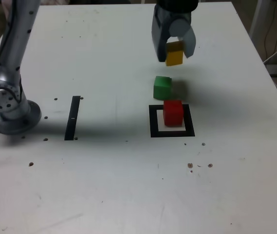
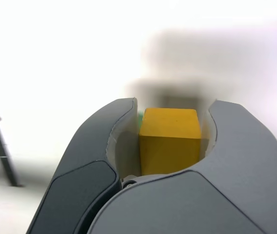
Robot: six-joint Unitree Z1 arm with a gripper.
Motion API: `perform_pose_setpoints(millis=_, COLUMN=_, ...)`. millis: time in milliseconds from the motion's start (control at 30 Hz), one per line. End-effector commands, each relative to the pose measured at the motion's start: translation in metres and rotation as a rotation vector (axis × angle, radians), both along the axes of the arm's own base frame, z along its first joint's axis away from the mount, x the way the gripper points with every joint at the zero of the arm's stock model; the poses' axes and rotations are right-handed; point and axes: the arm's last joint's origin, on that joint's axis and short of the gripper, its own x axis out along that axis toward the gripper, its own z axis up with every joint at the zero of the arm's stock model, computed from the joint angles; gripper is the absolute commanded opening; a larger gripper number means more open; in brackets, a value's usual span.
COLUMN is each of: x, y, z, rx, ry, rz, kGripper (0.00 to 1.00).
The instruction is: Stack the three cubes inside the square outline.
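My gripper (image 1: 174, 54) hangs above the table at the back, shut on the yellow cube (image 1: 174, 53). The wrist view shows that yellow cube (image 2: 169, 140) clamped between the two grey jaws, with my gripper (image 2: 172, 109) closed on its sides. The green cube (image 1: 162, 87) rests on the table just below and in front of the held one, outside the frame. The red cube (image 1: 173, 112) sits inside the square outline (image 1: 153, 122), toward its back right part.
A thin black strip (image 1: 72, 117) lies on the white table at the exterior view's left; the same black strip (image 2: 1, 148) shows in the wrist view. The arm's grey base (image 1: 7, 105) stands at the far left. Small dark specks (image 1: 199, 165) dot the tabletop.
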Motion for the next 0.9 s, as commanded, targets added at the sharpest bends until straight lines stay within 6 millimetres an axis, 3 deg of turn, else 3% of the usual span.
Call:
perform_pose_setpoints(millis=0, x=-0.009, y=-0.015, z=0.01, rx=0.002, ry=-0.004, rz=-0.048, kGripper=0.29)
perform_pose_setpoints(millis=167, x=-0.027, y=-0.049, z=0.022, rx=-0.002, ry=-0.009, rz=-0.134, kGripper=0.29)
perform_pose_setpoints(millis=333, x=-0.036, y=-0.071, z=0.023, rx=-0.017, ry=-0.01, rz=-0.156, kGripper=0.29)
perform_pose_setpoints(millis=867, x=-0.021, y=-0.106, z=0.001, rx=-0.004, ry=0.016, rz=-0.106, kGripper=0.29)
